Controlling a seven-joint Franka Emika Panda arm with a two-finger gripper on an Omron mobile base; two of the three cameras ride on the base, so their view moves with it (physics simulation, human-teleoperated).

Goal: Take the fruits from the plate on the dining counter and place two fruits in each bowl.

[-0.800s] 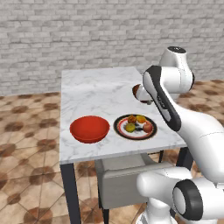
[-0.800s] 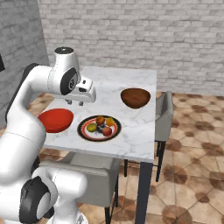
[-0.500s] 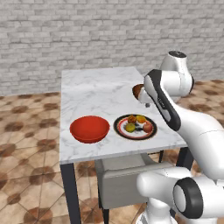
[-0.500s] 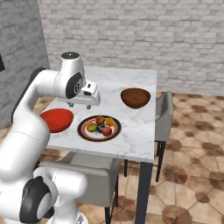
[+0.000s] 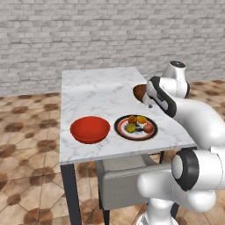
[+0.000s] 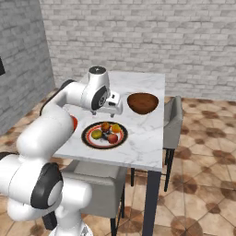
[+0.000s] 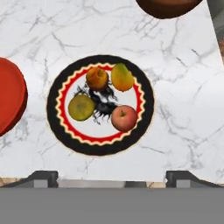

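Four fruits (image 7: pixel 105 97) lie on the plate (image 7: pixel 57 124) near the table's (image 5: pixel 94 90) front edge, the red bowl (image 5: pixel 90 129) beside it, the tool (image 6: pixel 112 110) hovering above with fingers spread, the brown bowl (image 6: pixel 143 103) farther back.

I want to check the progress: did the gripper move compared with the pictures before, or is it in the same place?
Yes. In the right base view the gripper has moved away from the red bowl toward the brown bowl, above the plate's far side.

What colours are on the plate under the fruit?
The plate has a black rim, a red ring, and a white middle with a dark pattern. The hand view shows it best.
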